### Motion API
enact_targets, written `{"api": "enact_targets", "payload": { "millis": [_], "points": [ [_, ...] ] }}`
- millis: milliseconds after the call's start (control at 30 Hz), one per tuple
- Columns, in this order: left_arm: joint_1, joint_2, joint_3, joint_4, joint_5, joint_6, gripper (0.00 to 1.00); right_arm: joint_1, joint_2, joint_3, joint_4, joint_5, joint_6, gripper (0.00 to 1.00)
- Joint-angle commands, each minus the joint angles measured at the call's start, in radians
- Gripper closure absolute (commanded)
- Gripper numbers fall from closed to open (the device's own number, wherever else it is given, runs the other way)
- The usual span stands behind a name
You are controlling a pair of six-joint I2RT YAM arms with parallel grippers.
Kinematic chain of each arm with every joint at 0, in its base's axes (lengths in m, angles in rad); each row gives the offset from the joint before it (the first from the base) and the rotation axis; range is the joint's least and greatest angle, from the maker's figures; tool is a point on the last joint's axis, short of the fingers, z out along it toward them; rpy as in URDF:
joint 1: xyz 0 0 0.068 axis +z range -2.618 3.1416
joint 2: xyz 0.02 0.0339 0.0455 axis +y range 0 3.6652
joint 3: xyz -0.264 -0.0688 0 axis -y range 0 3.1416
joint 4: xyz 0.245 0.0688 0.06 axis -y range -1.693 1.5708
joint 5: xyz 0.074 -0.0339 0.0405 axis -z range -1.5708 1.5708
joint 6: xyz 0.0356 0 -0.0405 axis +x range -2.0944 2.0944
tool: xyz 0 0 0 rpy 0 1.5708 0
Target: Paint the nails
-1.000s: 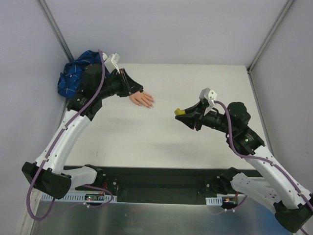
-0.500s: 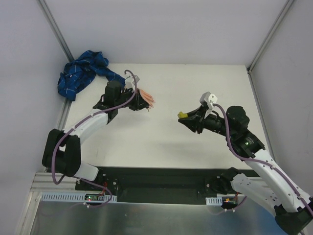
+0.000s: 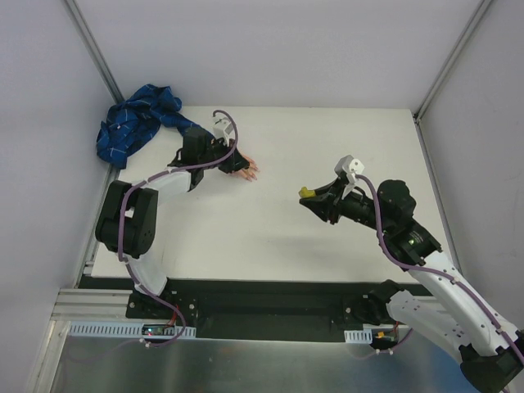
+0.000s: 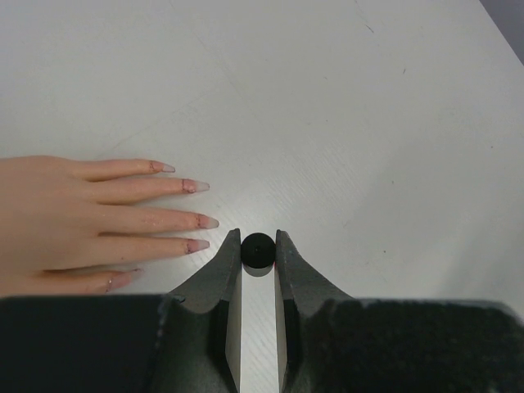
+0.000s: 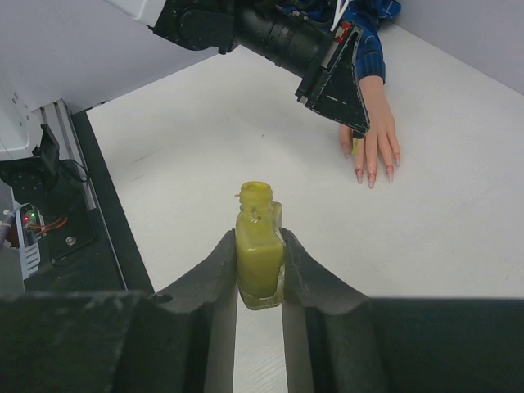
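The flesh-coloured mannequin hand point(image 3: 242, 168) lies flat at the back left, its blue plaid sleeve point(image 3: 139, 123) bunched behind it. Its nails point(image 4: 199, 221) are long and pinkish with red marks at their bases. My left gripper point(image 4: 258, 242) is shut on a small black round cap point(image 4: 258, 250), seen end-on, just right of the fingertips and low over the table. Any brush below the cap is hidden. My right gripper point(image 5: 259, 246) is shut on an open yellow polish bottle point(image 5: 259, 237), held upright above the table's middle right, well apart from the hand point(image 5: 372, 139).
The white table point(image 3: 327, 139) has walls at the back and on both sides, with metal posts in the back corners. The left arm point(image 3: 131, 213) is folded along the table's left edge. A black rail point(image 3: 262, 299) runs along the near edge.
My left arm has dropped from high up and folded back toward the left, its gripper now low beside the hand's fingertips. The right arm with the bottle has barely moved.
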Motion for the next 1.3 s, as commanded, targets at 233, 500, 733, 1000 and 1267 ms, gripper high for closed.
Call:
{"api": "enact_targets", "payload": {
  "millis": [233, 500, 733, 1000, 1267],
  "points": [
    [-0.004, 0.136, 0.146, -0.041, -0.066, -0.029, 1.00, -0.023, -0.004, -0.009, 0.093, 0.017, 0.013, 1.00],
    [-0.009, 0.167, 0.140, -0.019, -0.138, -0.050, 1.00, -0.027, 0.001, -0.017, 0.094, 0.012, 0.016, 1.00],
    [-0.015, 0.199, 0.152, -0.042, -0.183, -0.069, 1.00, -0.030, 0.001, -0.020, 0.094, 0.012, 0.016, 1.00],
    [-0.022, 0.203, 0.123, 0.008, -0.141, -0.082, 1.00, -0.033, 0.004, -0.025, 0.099, 0.003, 0.022, 1.00],
    [-0.024, 0.222, 0.118, 0.030, -0.143, -0.093, 1.00, -0.033, 0.001, -0.023, 0.099, -0.005, 0.022, 1.00]
  ]
}}
